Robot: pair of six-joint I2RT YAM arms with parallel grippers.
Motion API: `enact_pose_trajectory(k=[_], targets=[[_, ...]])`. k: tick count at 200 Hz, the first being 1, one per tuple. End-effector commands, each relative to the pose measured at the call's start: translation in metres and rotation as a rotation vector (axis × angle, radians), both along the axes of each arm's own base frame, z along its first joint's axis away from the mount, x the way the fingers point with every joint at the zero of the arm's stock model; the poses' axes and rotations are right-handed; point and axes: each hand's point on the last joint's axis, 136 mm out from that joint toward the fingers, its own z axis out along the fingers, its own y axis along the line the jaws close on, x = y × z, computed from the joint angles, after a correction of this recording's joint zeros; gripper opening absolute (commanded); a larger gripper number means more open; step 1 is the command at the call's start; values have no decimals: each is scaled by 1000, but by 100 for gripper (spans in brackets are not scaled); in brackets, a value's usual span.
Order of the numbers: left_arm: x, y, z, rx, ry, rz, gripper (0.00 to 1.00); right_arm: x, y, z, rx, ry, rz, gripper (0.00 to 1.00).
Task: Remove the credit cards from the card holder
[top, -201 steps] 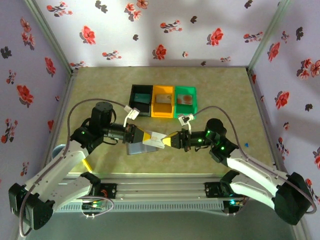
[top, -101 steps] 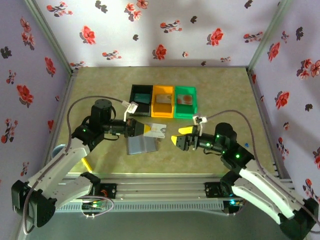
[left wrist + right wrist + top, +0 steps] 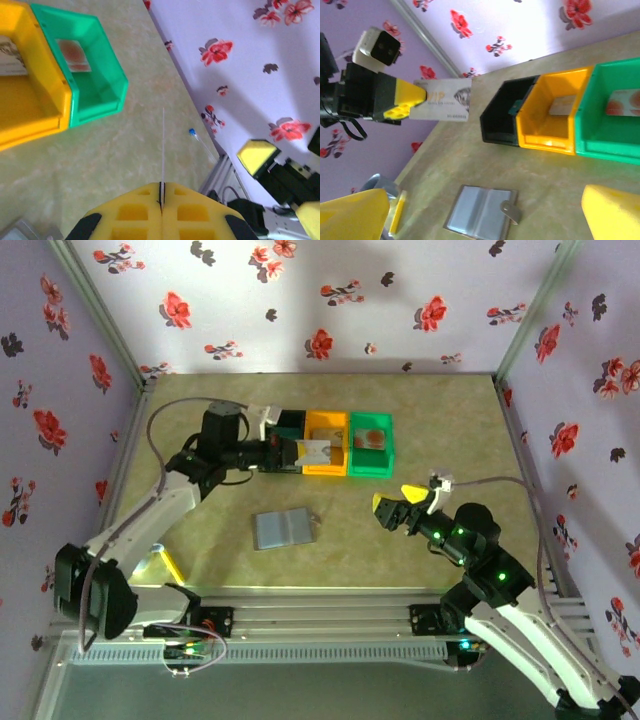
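At the upper middle of the top view, left claw point(image 3: 298, 451) clenched on a pale thin rectangular plastic card point(image 3: 318, 450). Card held in the air, there overlapping the left part of the orange plastic bin point(image 3: 326, 471). In the left wrist view, this card edge-on as one thin line point(image 3: 163, 145), pinched between the shut yellow fingers point(image 3: 135, 212) at the bottom of the frame. In the right wrist view, at upper left, the card face with grey print turned to the camera, gripped at its left short edge.

Right of centre in the top view, right claw point(image 3: 397, 498) released, yellow fingers wide apart, grasping nothing, above the olive speckled counter point(image 3: 450, 420).

Flat grey bifold card holder point(image 3: 284, 529) lying open on the counter, lower left of centre in the top view, both panels side by side, a small tab point(image 3: 512, 211) at its right edge in the right wrist view. Well apart from both claws.

Three bins in a row touching each other at upper centre: black plastic bin point(image 3: 291, 421), the orange one, green plastic bin point(image 3: 371, 471). Inside the green bin, a pale card with an orange-red round mark point(image 3: 372, 438), lying flat. Inside the orange bin, another pale card point(image 3: 562, 105). Inside the black bin, a dark teal card.
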Motion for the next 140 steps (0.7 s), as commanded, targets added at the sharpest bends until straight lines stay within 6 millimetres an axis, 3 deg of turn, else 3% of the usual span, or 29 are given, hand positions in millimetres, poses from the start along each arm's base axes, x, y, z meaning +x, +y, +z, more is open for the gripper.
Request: enact_pose_trajectory(k=[1, 81, 140], targets=[[33, -2, 4, 32, -48, 67, 0, 6, -16, 2, -14, -8, -89, 99], [115, -36, -56, 185, 57, 73, 0, 1, -16, -1, -13, 1, -76, 99], [151, -32, -99, 291, 119, 126, 0, 0, -13, -2, -6, -1, -56, 99]])
